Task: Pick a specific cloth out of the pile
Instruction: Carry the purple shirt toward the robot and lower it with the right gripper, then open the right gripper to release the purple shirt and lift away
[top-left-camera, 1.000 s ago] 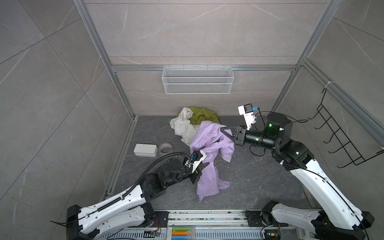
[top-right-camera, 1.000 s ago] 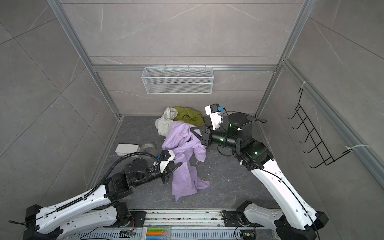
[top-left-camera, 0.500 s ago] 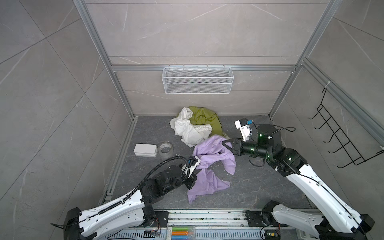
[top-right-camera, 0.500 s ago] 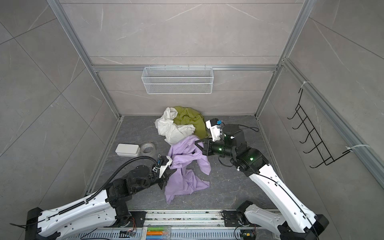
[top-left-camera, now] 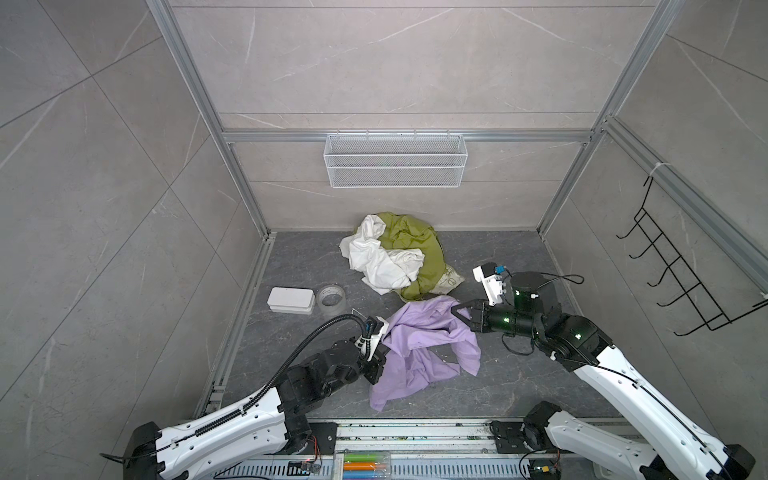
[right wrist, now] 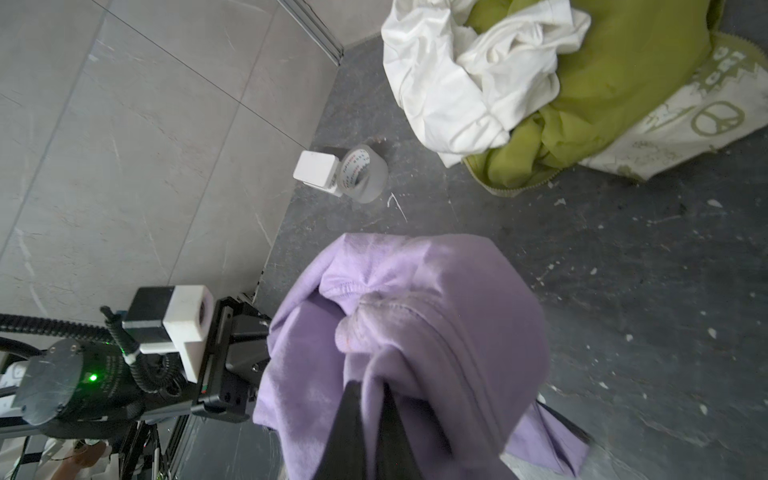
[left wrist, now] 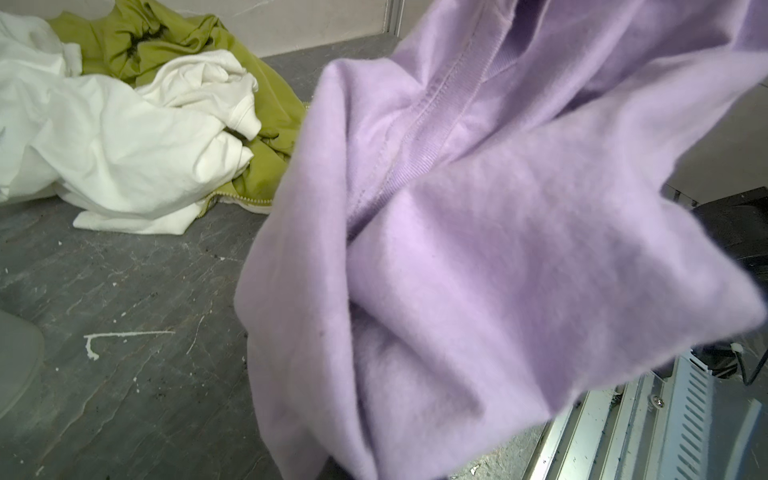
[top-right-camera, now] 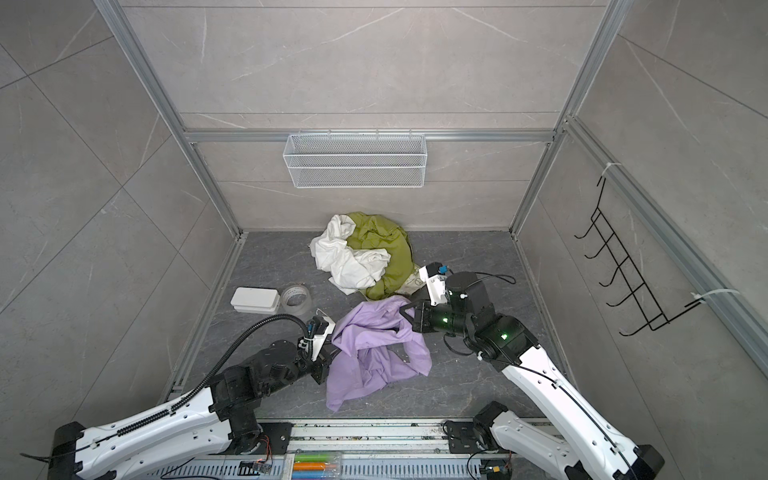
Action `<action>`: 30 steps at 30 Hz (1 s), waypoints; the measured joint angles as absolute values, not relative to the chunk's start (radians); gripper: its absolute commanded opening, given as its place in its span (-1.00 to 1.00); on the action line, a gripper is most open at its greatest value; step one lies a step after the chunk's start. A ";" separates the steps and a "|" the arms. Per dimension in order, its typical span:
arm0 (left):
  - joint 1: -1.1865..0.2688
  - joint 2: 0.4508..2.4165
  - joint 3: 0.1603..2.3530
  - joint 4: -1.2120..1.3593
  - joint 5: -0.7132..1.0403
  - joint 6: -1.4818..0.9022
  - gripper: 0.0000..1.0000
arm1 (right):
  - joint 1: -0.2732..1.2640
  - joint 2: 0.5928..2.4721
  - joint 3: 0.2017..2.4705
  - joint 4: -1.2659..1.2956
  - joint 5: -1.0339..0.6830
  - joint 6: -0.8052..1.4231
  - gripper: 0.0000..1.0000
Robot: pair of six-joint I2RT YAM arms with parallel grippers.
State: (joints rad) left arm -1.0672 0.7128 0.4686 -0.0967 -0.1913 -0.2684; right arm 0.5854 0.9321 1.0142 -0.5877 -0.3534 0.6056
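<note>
My left gripper [top-left-camera: 381, 355] has its fingers shut on the cloth's left edge, though fabric hides the tips. The cloth [top-left-camera: 419, 345] hangs between both arms. Its upper part is lifted and its tail trails on the surface [top-left-camera: 532, 374] in front. It sits clear of the pile [top-left-camera: 395, 257] behind it, and the right wrist view shows bare surface between them. My right gripper [right wrist: 370, 388] has its fingers clamped on a bunched fold. I judge the picking-out itself done. Only laying the cloth down and letting go seem left.
</note>
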 measured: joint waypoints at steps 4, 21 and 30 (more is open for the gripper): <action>-1.067 0.711 0.457 -0.143 -0.209 -0.303 -1.00 | 0.585 0.911 0.929 -0.576 -0.343 0.621 -1.00; -1.067 0.820 0.456 -0.228 -0.295 -0.405 -1.00 | 0.585 1.053 0.681 -0.436 -0.270 0.637 -1.00; -1.067 0.868 0.392 -0.207 -0.305 -0.476 -1.00 | 0.585 1.152 0.575 -0.346 -0.194 0.641 -1.00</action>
